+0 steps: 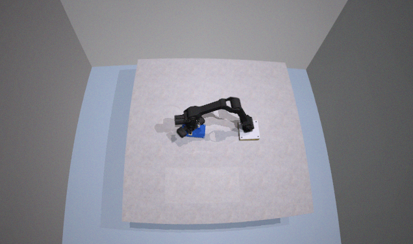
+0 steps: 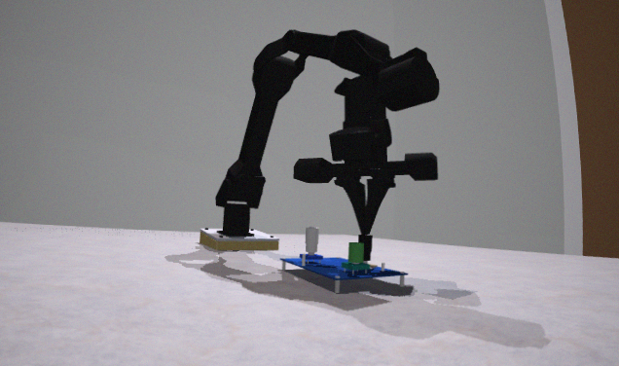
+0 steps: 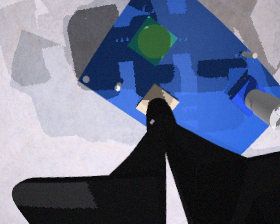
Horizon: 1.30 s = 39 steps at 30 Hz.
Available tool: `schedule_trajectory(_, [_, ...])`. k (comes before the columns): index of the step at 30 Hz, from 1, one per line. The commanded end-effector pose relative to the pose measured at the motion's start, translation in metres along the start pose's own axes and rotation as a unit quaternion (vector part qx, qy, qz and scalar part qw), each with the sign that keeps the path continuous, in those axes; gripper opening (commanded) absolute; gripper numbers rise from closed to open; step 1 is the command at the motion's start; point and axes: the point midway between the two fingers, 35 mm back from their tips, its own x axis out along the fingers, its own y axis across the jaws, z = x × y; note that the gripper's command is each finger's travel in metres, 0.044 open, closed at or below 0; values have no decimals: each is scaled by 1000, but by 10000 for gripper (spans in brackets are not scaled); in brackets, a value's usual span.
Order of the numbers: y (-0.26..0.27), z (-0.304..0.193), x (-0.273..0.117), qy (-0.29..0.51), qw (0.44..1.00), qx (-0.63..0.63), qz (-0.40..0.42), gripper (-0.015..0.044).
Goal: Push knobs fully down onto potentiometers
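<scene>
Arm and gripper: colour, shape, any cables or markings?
The arm is matte black with chunky rounded links, on a white plate with a tan edge. The gripper has a wide crossbar and two tapered black fingers. No cables or markings are visible.

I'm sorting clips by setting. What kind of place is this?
Probably a bare robot test cell, not a home or shop: plain grey walls, one pale table bearing only a black arm on its base plate and a blue circuit board on short legs.
</scene>
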Motion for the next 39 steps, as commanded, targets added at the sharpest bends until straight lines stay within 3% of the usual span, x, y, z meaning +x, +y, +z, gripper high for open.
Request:
schedule_trajectory(1, [2, 1, 18, 7, 1000, 2, -8, 0])
schedule_trajectory(15, [2, 1, 17, 7, 1000, 2, -8, 0])
schedule_trajectory(39, [2, 1, -21, 7, 1000, 2, -8, 0])
